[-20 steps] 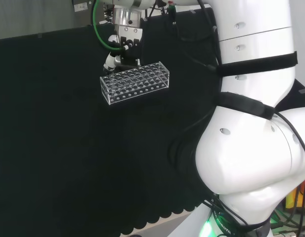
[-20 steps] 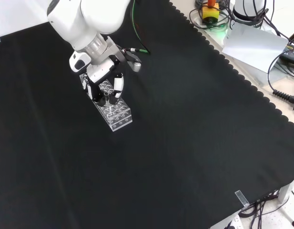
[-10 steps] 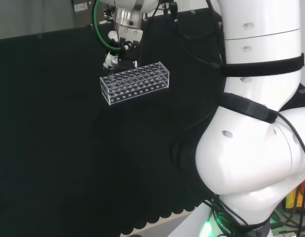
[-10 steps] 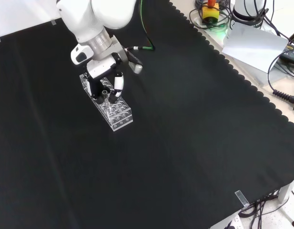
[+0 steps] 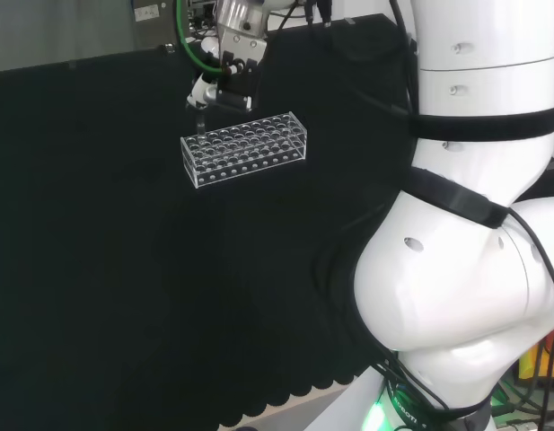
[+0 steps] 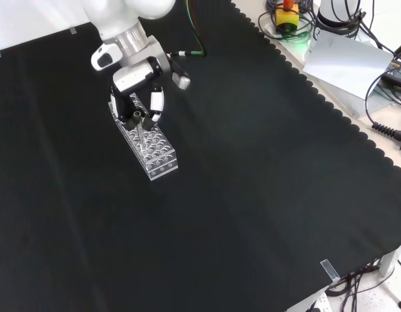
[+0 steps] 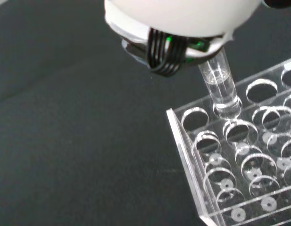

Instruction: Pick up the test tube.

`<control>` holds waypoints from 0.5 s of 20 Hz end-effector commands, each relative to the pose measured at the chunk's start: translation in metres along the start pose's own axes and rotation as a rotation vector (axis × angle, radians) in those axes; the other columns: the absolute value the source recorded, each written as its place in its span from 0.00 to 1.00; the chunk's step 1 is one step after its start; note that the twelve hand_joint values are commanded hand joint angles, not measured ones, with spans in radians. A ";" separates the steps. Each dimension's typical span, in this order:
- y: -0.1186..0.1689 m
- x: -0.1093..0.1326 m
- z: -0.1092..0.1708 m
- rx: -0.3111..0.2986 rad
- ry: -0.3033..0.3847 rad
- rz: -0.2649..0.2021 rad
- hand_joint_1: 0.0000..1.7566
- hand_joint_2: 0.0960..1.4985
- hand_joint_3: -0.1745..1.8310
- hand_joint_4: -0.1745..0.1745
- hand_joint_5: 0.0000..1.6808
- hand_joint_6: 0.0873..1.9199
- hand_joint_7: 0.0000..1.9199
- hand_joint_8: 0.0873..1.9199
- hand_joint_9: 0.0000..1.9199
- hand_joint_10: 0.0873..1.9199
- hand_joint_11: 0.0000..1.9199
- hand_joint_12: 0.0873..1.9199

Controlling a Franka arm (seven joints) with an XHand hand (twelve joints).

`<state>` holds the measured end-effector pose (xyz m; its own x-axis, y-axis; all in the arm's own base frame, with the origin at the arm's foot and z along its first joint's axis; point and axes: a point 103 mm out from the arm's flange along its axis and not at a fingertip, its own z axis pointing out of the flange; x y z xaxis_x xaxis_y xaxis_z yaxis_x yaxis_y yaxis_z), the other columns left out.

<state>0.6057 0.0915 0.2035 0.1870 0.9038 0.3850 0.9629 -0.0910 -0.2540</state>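
Head view: the hand point(image 5: 230, 79) hangs above the far left end of the clear rack point(image 5: 245, 148), which stands on the black desk point(image 5: 124, 287). Its fingers point(image 5: 201, 93) are curled downward, and a thin clear tube point(image 5: 198, 118) reaches from them toward the rack's top. Whether the tube's tip is clear of the rack cannot be told here.

Front view: the hand point(image 6: 138, 88) sits over the upper end of the rack point(image 6: 148, 142). The fingers point(image 6: 156, 104) close narrowly round the top of the tube point(image 6: 140, 133), which slants down onto the rack's holes.

Wrist view: the tube point(image 7: 220, 84) comes out from under the white hand point(image 7: 178, 14), and its rounded lower end is right at the hole next to the empty corner one of the rack point(image 7: 239, 160), at or just inside the rim. It appears to hold some clear liquid, though that is hard to be sure of.

Judged so: the grasp is made and the tube is mostly drawn out. What is left is to raise it fully free of the hole, going straight up so the rack is not dragged along.
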 end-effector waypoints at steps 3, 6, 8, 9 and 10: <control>-0.013 0.003 -0.046 -0.037 0.072 0.008 0.75 0.37 0.42 0.00 0.80 0.23 0.73 0.23 0.84 0.12 0.63 0.44; -0.018 0.003 -0.066 -0.060 0.083 0.006 0.75 0.37 0.42 0.00 0.80 0.23 0.73 0.23 0.84 0.12 0.63 0.44; -0.022 0.003 -0.079 -0.076 0.084 0.004 0.75 0.37 0.43 0.00 0.80 0.23 0.73 0.23 0.84 0.12 0.63 0.44; -0.024 0.002 -0.085 -0.085 0.083 0.005 0.75 0.37 0.43 0.00 0.80 0.23 0.73 0.23 0.84 0.12 0.63 0.44; -0.027 0.001 -0.092 -0.093 0.082 0.006 0.75 0.37 0.43 0.00 0.80 0.23 0.73 0.23 0.84 0.12 0.63 0.44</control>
